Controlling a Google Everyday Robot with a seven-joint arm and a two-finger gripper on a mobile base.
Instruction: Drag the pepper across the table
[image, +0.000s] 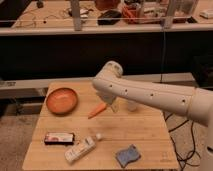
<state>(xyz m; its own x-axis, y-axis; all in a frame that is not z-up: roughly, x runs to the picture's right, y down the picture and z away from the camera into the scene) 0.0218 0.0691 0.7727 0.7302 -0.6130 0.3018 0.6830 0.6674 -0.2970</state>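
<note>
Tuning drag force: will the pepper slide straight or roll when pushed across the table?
It would probably roll or pivot: the pepper is slender and tapered, lying flat on the table. Likely light: small beside the bowl. Seems stiff: it lies straight. The gripper is by its right end.

gripper (113, 104): largely hidden under the arm (150, 94), at the pepper (97, 111)
arm: cut off by right edge
</note>
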